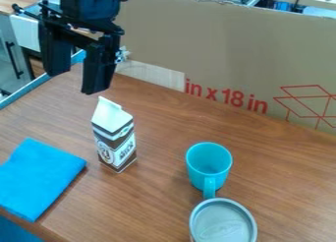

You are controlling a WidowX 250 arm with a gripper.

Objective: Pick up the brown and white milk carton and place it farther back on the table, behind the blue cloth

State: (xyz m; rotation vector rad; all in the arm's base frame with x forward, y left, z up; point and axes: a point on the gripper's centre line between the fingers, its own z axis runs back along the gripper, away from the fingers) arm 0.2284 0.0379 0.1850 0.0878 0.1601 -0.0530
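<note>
1. Camera view, nearest: a round grey container stands at the bottom edge of the brown wood-grain table.
2. A folded bright-blue cloth lies flat at the left.
3. Behind the container, a turquoise mug stands upright, handle towards it.
4. Left of the mug, a brown-and-white milk carton stands upright.
5. Above and beyond the carton, the black two-finger gripper hangs open and empty.
6. Farthest, a brown cardboard panel with red print.

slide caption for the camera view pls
Open black gripper above a wooden table with a milk carton, a folded blue cloth, a turquoise mug and a round grey container.
</note>
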